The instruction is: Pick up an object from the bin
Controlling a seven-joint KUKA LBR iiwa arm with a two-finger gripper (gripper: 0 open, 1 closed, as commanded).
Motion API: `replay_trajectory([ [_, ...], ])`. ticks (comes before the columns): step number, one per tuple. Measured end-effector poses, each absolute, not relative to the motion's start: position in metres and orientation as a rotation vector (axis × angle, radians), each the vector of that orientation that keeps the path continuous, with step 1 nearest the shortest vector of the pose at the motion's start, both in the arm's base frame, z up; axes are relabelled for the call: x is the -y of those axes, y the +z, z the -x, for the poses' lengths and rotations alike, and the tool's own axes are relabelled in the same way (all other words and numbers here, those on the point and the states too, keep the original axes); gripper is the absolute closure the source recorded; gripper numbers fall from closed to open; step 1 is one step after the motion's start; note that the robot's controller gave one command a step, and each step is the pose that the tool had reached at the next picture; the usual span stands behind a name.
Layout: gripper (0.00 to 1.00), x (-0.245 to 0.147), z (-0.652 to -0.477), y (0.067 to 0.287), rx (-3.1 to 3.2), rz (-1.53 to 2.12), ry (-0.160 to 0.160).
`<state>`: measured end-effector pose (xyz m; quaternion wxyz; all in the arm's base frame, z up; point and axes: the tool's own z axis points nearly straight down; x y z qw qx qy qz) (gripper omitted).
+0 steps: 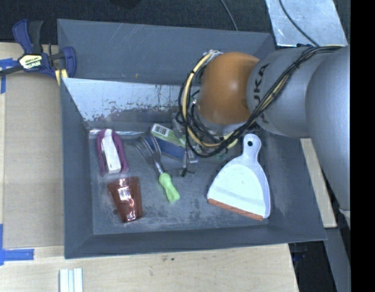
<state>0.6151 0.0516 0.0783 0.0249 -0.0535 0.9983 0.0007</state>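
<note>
nearest me lay the white plastic dustpan with an orange lip [240, 187] and the green-handled metal tool [168, 184]. beyond them the gripper [187, 162] hung over the blue labelled packet [169, 147]. i couldn't tell how wide its grip stood. i'd have descended straight, clear of the tool.

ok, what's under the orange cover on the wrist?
A blue packet with a white label pokes out left of the orange cover, beside the green-handled tool. The packet's right part is covered; anything else below can't be seen.
</note>
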Motion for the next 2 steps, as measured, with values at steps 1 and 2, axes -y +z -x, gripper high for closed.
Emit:
replay_trajectory([
  [1, 1.00, -0.0699, -0.5927, 0.0807, -3.076, 0.027, 0.021],
  [2, 1.00, -0.0699, -0.5927, 0.0806, -3.076, 0.027, 0.021],
])
